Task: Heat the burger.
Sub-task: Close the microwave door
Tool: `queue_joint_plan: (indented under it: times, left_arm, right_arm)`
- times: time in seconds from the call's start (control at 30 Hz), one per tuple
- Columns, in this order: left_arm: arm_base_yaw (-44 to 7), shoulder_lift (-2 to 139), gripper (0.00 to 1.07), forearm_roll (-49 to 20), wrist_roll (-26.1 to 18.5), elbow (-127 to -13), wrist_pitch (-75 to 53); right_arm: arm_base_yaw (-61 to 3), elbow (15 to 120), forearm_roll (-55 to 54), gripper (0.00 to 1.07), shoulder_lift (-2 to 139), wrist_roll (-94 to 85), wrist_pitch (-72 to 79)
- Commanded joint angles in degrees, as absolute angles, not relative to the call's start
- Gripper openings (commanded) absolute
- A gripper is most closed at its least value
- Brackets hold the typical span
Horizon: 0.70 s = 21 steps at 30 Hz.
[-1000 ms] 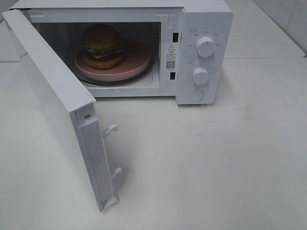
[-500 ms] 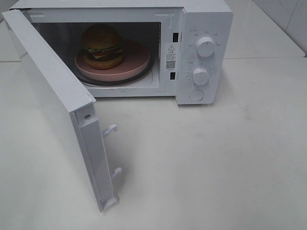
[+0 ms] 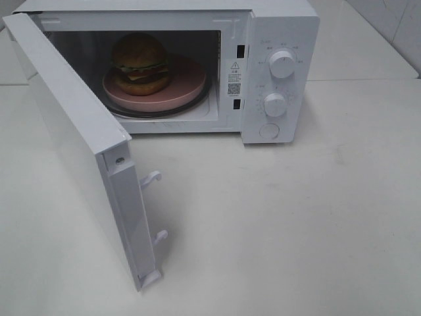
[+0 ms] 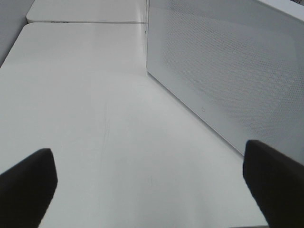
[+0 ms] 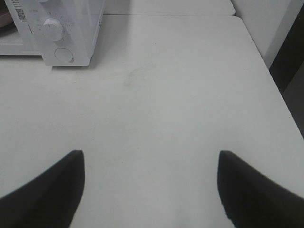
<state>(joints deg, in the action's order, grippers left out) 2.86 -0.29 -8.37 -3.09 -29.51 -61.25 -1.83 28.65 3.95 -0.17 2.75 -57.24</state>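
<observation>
Burger (image 3: 139, 62) on a pink plate (image 3: 189, 84) inside the open microwave (image 3: 279, 29).
Left gripper (image 4: 148, 156) and right gripper (image 5: 151, 156) gape wide, both empty.

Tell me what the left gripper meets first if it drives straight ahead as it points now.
Probably the table, with the open microwave door close alongside; the left gripper is open, and depth is unclear.

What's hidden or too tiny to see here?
High view: print around the two round white dials, too small to read.
High view: the open white microwave door hides the left of the oven's inside.
High view: far side of the golden-bun burger, hidden by the burger itself.
Wrist views: left black pincer and right black pincer, cut off by the picture's edge.
</observation>
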Motion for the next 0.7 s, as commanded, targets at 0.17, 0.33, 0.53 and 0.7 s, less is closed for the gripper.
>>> queue_joint_plan:
  times: [0.17,0.33,0.53,0.7]
  left_arm:
    - [3.0,-0.6,1.00,-8.6,-2.8,-29.6,-61.0]
    - [3.0,1.1,0.97,-10.3,-2.8,-30.7,-60.1]
    - [3.0,8.1,0.72,-10.8,-3.0,-32.0,-55.0]
    - [3.0,12.0,0.49,-10.5,-3.0,-31.9,-50.8]
  right_arm:
    - [-1.3,28.5,3.8,0.75,-1.8,2.9,-57.1]
    - [-1.3,28.5,3.8,0.75,-1.8,2.9,-57.1]
    - [-1.3,28.5,3.8,0.75,-1.8,2.8,-57.1]
    - [-1.3,28.5,3.8,0.75,-1.8,2.8,-57.1]
